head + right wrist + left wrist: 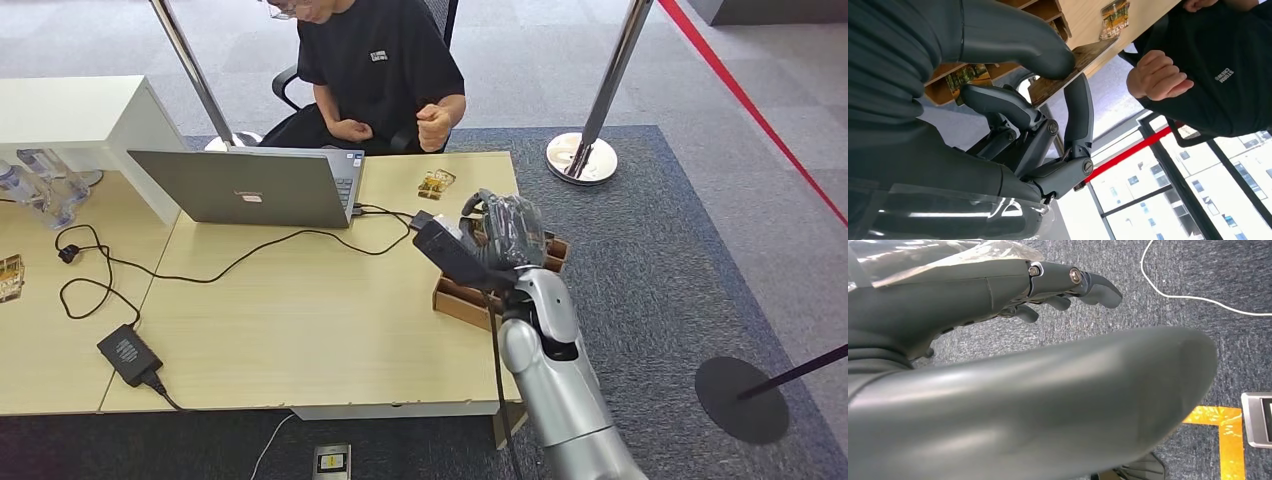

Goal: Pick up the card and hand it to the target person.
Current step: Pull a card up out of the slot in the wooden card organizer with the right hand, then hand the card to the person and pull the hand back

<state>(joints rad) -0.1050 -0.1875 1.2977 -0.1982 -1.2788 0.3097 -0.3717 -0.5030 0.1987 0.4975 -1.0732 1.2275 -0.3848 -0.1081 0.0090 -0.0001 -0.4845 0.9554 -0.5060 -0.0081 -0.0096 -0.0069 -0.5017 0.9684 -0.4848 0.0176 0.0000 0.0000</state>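
Head view: the right hand (500, 235) hovers over the cardboard tray (452, 300) at the desk's edge. Right wrist view: thumb and finger pinch a card (1073, 67) just beside the tray; this thin grip could slip. Left wrist view: the left hand (1068, 287) hangs empty, fingers loosely curled.

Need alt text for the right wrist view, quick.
The right hand pinches a card between thumb and fingers beside a brown cardboard tray on the table. Beyond it sits a person in a black shirt, fist closed.
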